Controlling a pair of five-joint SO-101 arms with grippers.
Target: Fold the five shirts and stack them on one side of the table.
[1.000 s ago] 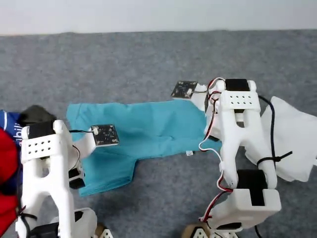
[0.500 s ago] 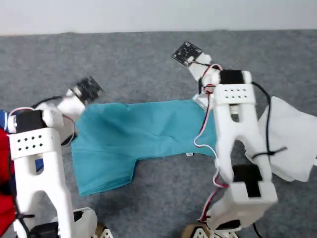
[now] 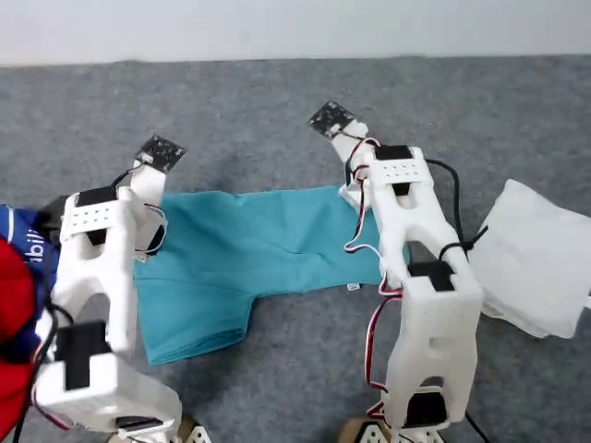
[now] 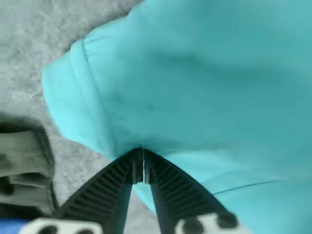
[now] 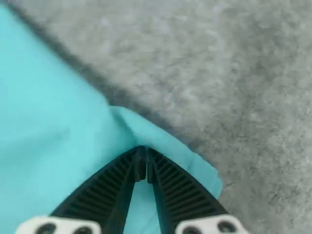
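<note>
The teal shirt [image 3: 268,249] lies spread in the middle, a white shirt [image 3: 540,268] at right, a red shirt [image 3: 9,305] at left.

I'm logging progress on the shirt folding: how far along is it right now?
Seemingly done: a white fabric shirt lies folded at the right of the grey table. In hand: the teal fabric shirt lies spread flat, left gripper and right gripper each shut on its far edge. Left: folding it, then the red garment and blue garment bunched at the left edge.

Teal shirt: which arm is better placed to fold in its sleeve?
Probably left: the sleeve lies at the shirt end gripped by the left hand; the right hand grips the opposite end.
</note>
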